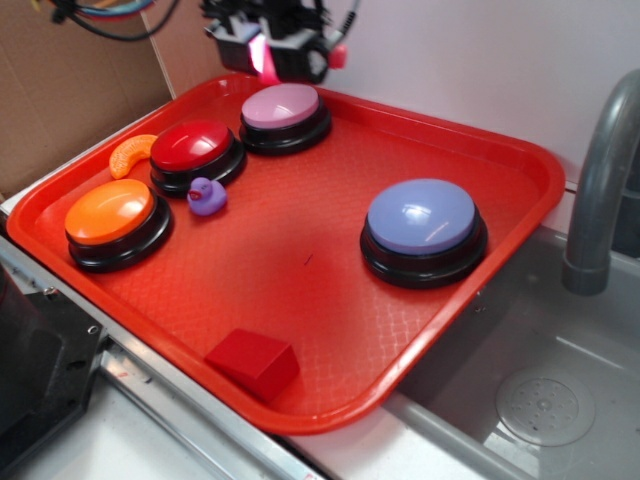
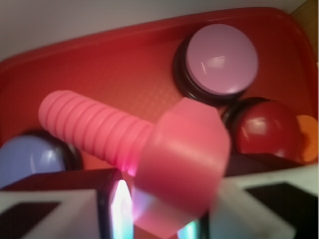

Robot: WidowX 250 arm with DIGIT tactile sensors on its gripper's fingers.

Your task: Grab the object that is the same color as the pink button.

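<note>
Red tray (image 1: 520, 170) sits on the counter beside a grey sink (image 1: 560, 400) and faucet (image 1: 600, 190), with cardboard (image 1: 60, 90) behind at the left. Your pink bolt (image 2: 149, 149) is off the tray, clamped by its wide head in the gripper (image 2: 159, 219); the ribbed shaft sticks out sideways in the wrist view. In the exterior view you only get a pink sliver of it at the gripper, above the tray's back edge. Directly below and just in front is the pink button (image 1: 283, 112). Beside that button sits the red button (image 1: 195, 152), then the orange button (image 1: 115, 220) further toward the front left. Purple duck (image 1: 207, 196) is between those two, touching neither as far as you can tell. Orange slice toy (image 1: 130, 155) lies against the tray's left rim. Lavender-blue button (image 1: 423, 225) stands well apart on the right. Red block (image 1: 253, 362) rests near the front rim.
</note>
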